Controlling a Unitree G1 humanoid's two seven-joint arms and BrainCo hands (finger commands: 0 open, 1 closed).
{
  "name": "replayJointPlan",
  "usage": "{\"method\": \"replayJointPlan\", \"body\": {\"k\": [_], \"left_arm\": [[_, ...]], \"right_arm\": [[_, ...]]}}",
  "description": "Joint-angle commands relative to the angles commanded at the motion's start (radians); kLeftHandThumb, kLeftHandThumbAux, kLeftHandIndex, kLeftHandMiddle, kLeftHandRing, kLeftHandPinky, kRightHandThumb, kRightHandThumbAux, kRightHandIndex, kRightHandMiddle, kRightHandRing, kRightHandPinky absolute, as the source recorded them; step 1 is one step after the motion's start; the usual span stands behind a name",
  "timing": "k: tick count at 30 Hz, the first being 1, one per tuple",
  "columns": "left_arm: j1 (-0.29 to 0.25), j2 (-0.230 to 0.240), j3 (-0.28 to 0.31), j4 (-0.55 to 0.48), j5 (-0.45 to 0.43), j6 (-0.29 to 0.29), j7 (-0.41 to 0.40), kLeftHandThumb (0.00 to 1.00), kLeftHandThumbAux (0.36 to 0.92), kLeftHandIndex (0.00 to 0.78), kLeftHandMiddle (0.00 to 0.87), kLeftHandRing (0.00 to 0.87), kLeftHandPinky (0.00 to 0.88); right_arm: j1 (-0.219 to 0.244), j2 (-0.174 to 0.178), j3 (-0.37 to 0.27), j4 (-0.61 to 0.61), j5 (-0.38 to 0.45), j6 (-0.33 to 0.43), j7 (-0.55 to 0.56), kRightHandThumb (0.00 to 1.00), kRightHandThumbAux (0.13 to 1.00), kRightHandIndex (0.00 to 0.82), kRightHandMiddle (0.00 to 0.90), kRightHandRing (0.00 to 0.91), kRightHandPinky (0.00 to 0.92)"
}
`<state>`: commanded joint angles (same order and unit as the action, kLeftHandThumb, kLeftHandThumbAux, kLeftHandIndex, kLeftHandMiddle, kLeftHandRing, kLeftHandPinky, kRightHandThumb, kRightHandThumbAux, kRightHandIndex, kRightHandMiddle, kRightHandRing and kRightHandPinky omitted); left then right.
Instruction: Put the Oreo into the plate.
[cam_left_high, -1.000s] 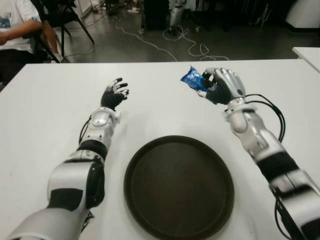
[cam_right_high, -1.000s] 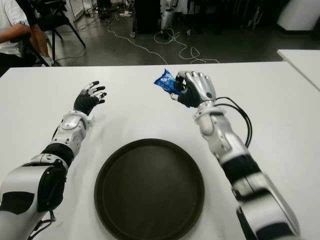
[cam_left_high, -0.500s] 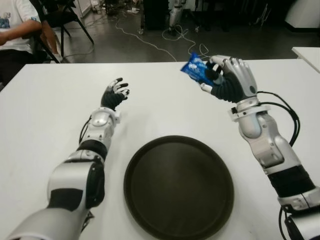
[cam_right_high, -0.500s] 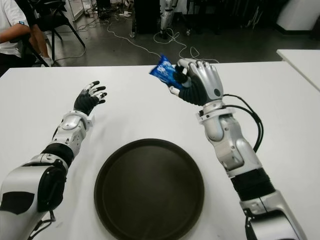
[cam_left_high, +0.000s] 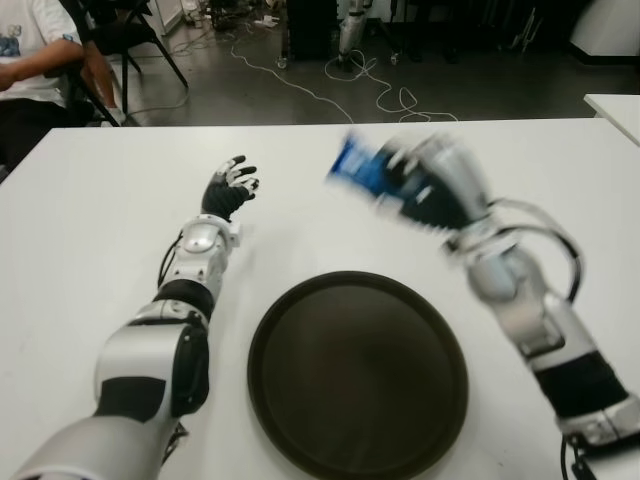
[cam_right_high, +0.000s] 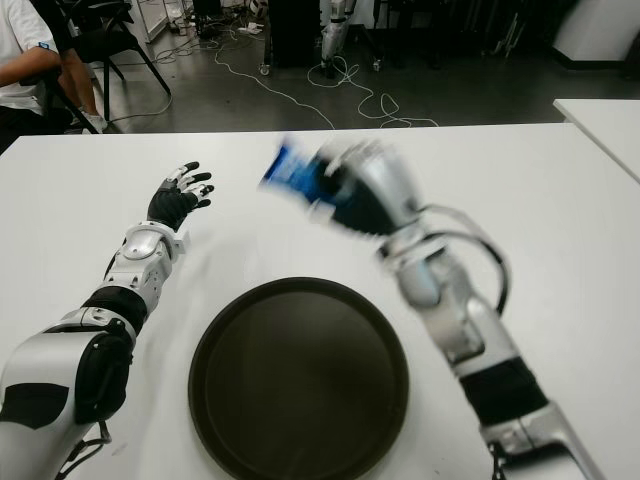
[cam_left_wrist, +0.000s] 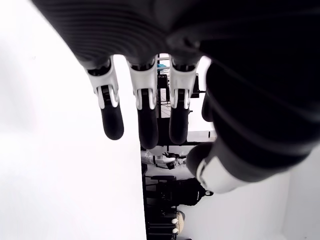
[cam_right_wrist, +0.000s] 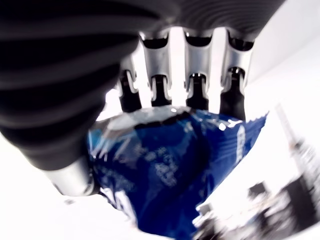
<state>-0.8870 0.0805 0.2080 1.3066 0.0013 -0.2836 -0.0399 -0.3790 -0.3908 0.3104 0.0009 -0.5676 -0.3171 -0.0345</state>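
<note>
The robot's right hand (cam_left_high: 435, 190) holds a small blue shiny Oreo packet (cam_left_high: 358, 172) up in the air. In the right wrist view its fingers (cam_right_wrist: 197, 92) curl around the blue packet (cam_right_wrist: 170, 165) and the thumb presses from the other side, so the packet is pinched tight.

A moment ago this hand was higher and farther back, near the far edge of the white table (cam_left_high: 90, 250). Now it has swung toward the robot's left and come closer to the robot. The hand and packet look smeared in both eye views, so the arm is moving fast. The packet now hangs above the bare table just past the far rim of the big round dark brown plate (cam_left_high: 270, 330). It is not over the plate yet, and the plate holds nothing.

I think this means the carrying step is well on its way. The pick-up is done, and the hand seems to be heading for the plate. Next it would need to come a bit closer and lower, then let go.

The left hand (cam_left_high: 228, 188) shows to the left of the plate, farther back on the table, and it has not moved. Its fingers (cam_left_wrist: 112, 117) are loosely spread and hold nothing.

A person in a white shirt (cam_left_high: 35, 50) sits beyond the table's far left corner.
</note>
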Motion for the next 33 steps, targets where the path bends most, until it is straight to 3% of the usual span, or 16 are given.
{"method": "replayJointPlan", "body": {"k": [2, 4, 7, 9, 20, 33], "left_arm": [[0.000, 0.000, -0.001, 0.000, 0.000, 0.000, 0.000, 0.187, 0.789, 0.141, 0.216, 0.207, 0.219], [0.000, 0.000, -0.001, 0.000, 0.001, -0.001, 0.000, 0.187, 0.790, 0.141, 0.216, 0.207, 0.218], [-0.001, 0.000, -0.001, 0.000, 0.001, 0.002, 0.002, 0.185, 0.788, 0.140, 0.215, 0.207, 0.216], [-0.001, 0.000, -0.001, 0.001, 0.001, 0.002, 0.004, 0.187, 0.785, 0.145, 0.218, 0.208, 0.219], [0.000, 0.000, 0.000, -0.001, 0.000, 0.002, 0.000, 0.184, 0.776, 0.131, 0.203, 0.194, 0.202], [-0.001, 0.000, -0.002, -0.002, 0.001, 0.003, -0.003, 0.184, 0.782, 0.128, 0.204, 0.195, 0.201]], "right_arm": [[-0.006, -0.034, 0.005, -0.011, 0.034, -0.019, 0.094, 0.691, 0.731, 0.432, 0.767, 0.769, 0.752], [-0.007, -0.042, 0.002, -0.016, 0.047, -0.028, 0.137, 0.691, 0.731, 0.432, 0.766, 0.768, 0.748], [-0.023, -0.125, 0.016, -0.065, 0.149, -0.048, 0.341, 0.690, 0.732, 0.432, 0.762, 0.763, 0.745], [-0.027, -0.146, 0.020, -0.079, 0.187, -0.052, 0.411, 0.691, 0.731, 0.431, 0.759, 0.761, 0.749], [-0.046, -0.162, -0.001, -0.084, 0.291, -0.028, 0.589, 0.691, 0.730, 0.431, 0.755, 0.764, 0.758], [-0.082, -0.149, 0.021, -0.036, 0.285, 0.011, 0.698, 0.691, 0.730, 0.430, 0.755, 0.759, 0.747]]}}
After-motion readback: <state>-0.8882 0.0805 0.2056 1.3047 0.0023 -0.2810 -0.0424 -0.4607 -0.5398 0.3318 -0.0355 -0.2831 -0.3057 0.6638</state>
